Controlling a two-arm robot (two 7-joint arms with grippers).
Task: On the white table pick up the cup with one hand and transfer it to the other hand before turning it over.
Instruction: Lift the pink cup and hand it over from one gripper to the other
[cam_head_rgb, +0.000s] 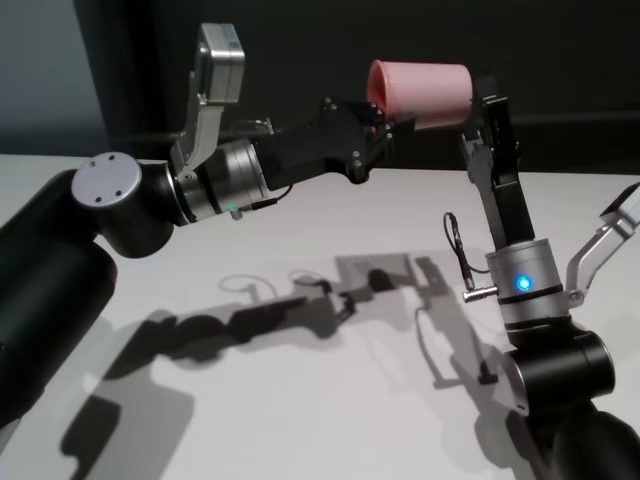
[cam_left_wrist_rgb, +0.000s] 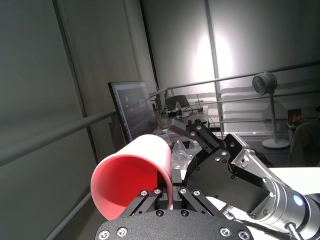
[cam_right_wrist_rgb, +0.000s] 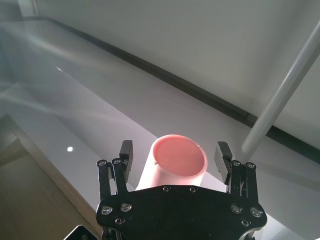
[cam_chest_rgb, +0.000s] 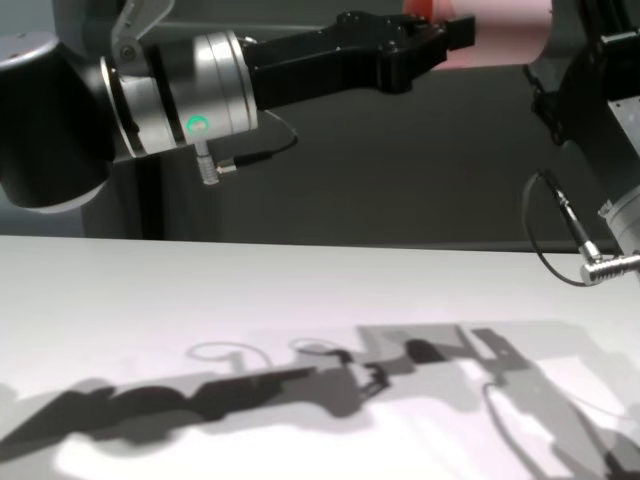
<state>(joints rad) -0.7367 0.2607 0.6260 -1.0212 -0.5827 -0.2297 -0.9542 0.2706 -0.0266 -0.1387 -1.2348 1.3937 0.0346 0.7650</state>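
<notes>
The left black pronged gripper (cam_head_rgb: 385, 128) is held high above the white matte surface (cam_head_rgb: 300, 400), and its fingers are closed on the rim of the salmon-pink smooth plastic tumbler (cam_head_rgb: 422, 92): in the left wrist view one finger is seen inside the open mouth and one outside the wall of the cup (cam_left_wrist_rgb: 132, 172). The cup is carried on its side in mid-air, mouth towards the left gripper, base towards the right one.

The right black pronged gripper (cam_right_wrist_rgb: 176, 162) is placed at the cup's base end. In the right wrist view its two pads (cam_right_wrist_rgb: 126, 152) are seen on either side of the cup (cam_right_wrist_rgb: 177, 162), set a little wider than the body, with a gap left on each side; the cup is therefore bracketed but not yet clamped by it.

The step in hand is judged to be the hand-over. It is done well if the right gripper is closed squarely across the cup's body before anything is loosened at the rim. The smooth tapered wall is likely to slip towards the narrow end under a light pinch, so a firm, centred hold is called for. Only once that hold is secure should the left gripper be opened and drawn straight back along the cup's axis, so that the rim is not dragged. The turning over is best left until the left gripper is well apart.
</notes>
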